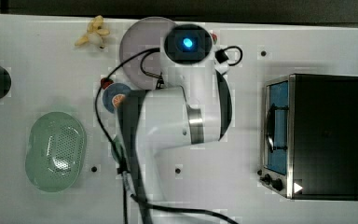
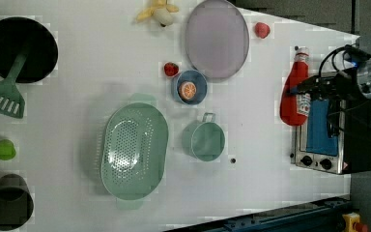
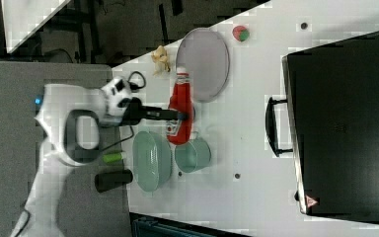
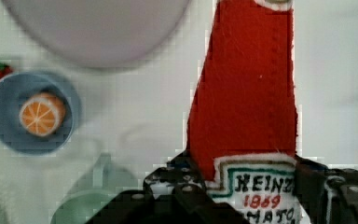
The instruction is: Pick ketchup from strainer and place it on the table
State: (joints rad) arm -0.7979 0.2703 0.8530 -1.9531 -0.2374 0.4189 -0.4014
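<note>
The tool (image 4: 242,196) is clenched around the labelled lower body of the ketchup (image 2: 295,89), holding the red felt bottle in the air above the white tabletop (image 2: 101,58). In the left view the ketchup hangs at about three o'clock from the pale green strainer (image 2: 134,151), well apart from it, in front of the toaster oven (image 2: 326,140). In the same view, the teal cup (image 2: 204,140) sits just beside the strainer, with the blue bowl (image 2: 189,88) holding an orange slice (image 2: 189,90) at its twelve o'clock.
</note>
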